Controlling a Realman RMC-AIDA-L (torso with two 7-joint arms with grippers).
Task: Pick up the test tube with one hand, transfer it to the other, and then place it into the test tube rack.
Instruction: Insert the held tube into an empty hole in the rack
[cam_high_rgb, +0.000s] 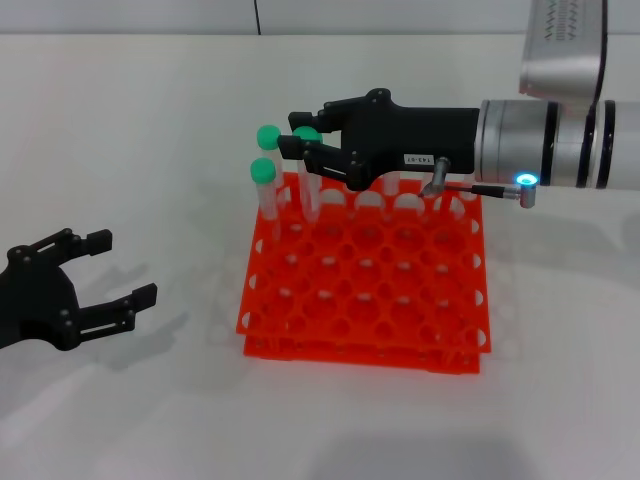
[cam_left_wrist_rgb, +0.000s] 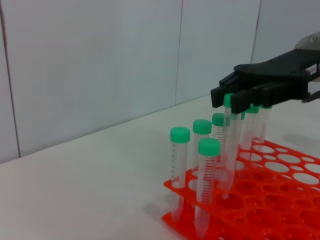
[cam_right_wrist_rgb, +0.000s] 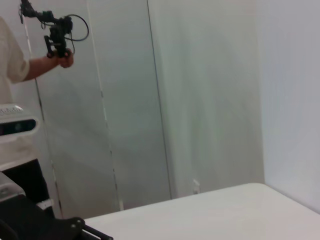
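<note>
The right pincer (cam_high_rgb: 312, 150), clamped on the test tube (cam_left_wrist_rgb: 227, 150), should lower it straight; its tip seems above a test tube rack (cam_high_rgb: 365, 290) hole. The left pincer (cam_high_rgb: 120, 270) rests apart.

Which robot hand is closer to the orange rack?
The right. The right gripper is directly above the rack, at its far-left corner, holding a green-capped test tube. The left gripper sits open above the table, off to the rack's left.
</note>
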